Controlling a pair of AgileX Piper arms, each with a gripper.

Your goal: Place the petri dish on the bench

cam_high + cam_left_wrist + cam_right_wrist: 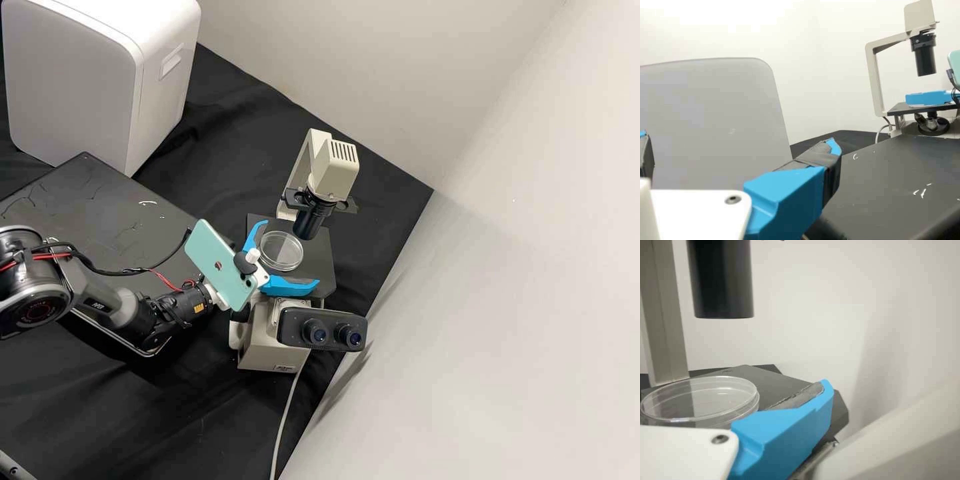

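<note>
Taking the high view with twelve o'clock pointing away from the camera, we see the black bench (220,153) running under everything. A white box-shaped appliance (87,73) stands on it at eleven o'clock. A glossy black slab (87,207) lies just in front of that, at nine o'clock from the inverted microscope (267,347).

The microscope stands near the middle of the bench, with its binocular eyepieces (323,331) toward five o'clock and its beige lamp arm (327,157) at twelve. The lamp arm carries a black condenser tube (310,217) that hangs over the flat black stage (323,257).

The right arm (100,303) comes in from eight o'clock across the slab's near corner, with a mint-green phone (220,263) mounted at its wrist. The right gripper (292,253) is at stage level and released, its blue fingers (287,287) spread to either side of the dish. One finger is at five o'clock of the dish with a clear gap to the rim. The other is at ten o'clock, so close that we cannot tell whether it touches.

The left gripper (737,142) is released as well, with its fingers wide apart. It sits just beside the slab and faces the appliance's pale side.

The clear petri dish (280,250) lies flat on the microscope stage, at seven o'clock of the condenser tube, between the right gripper's fingers and not on the bench
</note>
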